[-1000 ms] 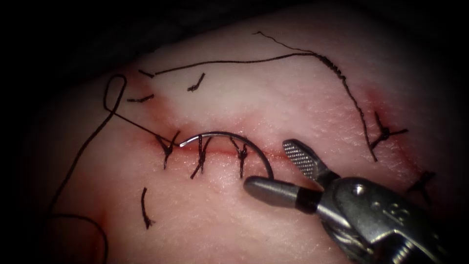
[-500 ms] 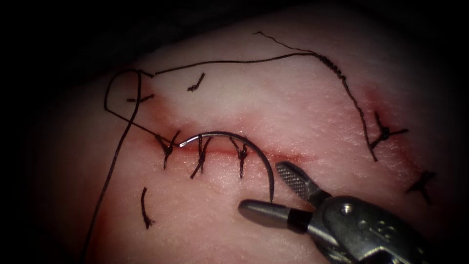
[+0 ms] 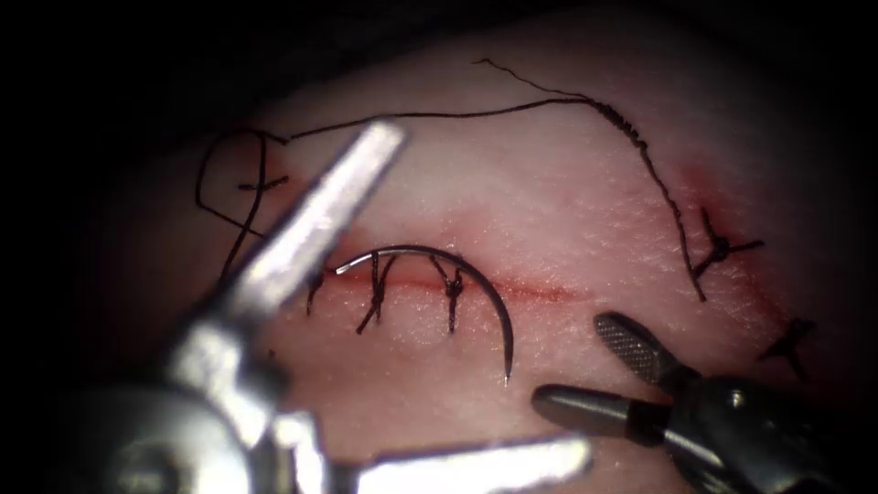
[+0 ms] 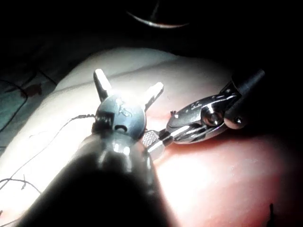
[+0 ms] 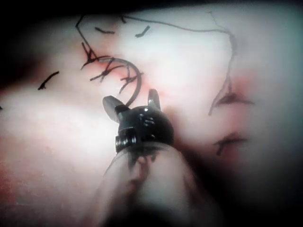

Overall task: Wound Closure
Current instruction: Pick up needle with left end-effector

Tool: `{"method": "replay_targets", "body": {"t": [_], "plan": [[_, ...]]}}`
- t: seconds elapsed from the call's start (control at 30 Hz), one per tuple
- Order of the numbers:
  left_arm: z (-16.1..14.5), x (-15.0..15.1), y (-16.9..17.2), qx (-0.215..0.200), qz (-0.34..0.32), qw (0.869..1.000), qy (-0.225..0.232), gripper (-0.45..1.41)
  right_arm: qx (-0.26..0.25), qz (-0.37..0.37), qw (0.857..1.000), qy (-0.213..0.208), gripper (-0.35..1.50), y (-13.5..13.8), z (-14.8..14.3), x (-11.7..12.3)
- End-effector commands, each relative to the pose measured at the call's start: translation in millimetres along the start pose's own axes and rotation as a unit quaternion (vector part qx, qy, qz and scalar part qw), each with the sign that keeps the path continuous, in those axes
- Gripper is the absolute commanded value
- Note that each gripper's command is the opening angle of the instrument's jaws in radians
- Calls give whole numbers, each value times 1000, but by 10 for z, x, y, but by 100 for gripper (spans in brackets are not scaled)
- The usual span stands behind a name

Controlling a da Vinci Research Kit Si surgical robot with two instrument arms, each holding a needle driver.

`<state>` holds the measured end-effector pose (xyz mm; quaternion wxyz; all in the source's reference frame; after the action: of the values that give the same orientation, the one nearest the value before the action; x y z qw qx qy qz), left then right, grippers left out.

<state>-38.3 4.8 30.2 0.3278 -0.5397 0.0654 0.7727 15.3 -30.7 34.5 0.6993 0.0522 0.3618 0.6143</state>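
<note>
The curved dark steel needle [image 3: 457,270] is seen lying free on the pale pink tissue [image 3: 549,201] across the stitched red cut [image 3: 540,291]. Left tool [image 3: 476,302] and right tool [image 3: 585,366] are held agape, nothing gripped.

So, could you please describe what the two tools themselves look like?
Both are bare grey metal. The right tool has two short, rounded jaws, one with a cross-hatched gripping face, on a dark wrist. The left tool has two longer, flat, bright jaws on a rounded metal wrist.
</note>
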Motion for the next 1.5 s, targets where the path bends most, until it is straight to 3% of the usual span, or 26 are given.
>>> {"method": "replay_targets", "body": {"t": [0.03,0.17,0.27,0.33,0.43,0.7,1.0,1.23,1.5], "plan": [[25,-19,8,0,-13,1000,-12,69,-15,1,1000,-1,81,17,-8,8],[39,-50,15,18,-20,999,-41,69,-34,1,999,-2,79,33,-25,6],[49,-82,22,39,-36,992,-116,66,-56,3,998,-3,76,46,-39,7],[54,-100,20,66,-39,983,-169,62,-68,5,998,-3,90,47,-42,8],[68,-121,14,89,-58,973,-207,62,-84,6,996,-2,103,44,-41,8],[101,-167,1,101,-115,960,-236,67,-87,1,996,0,85,39,-38,6],[121,-236,-17,68,-172,949,-257,67,-89,-2,996,1,71,37,-36,4],[138,-242,-4,38,-181,948,-257,39,-91,-4,996,2,68,34,-33,3],[131,-255,-13,31,-177,948,-261,4,-91,-7,996,2,73,33,-33,3]]}}
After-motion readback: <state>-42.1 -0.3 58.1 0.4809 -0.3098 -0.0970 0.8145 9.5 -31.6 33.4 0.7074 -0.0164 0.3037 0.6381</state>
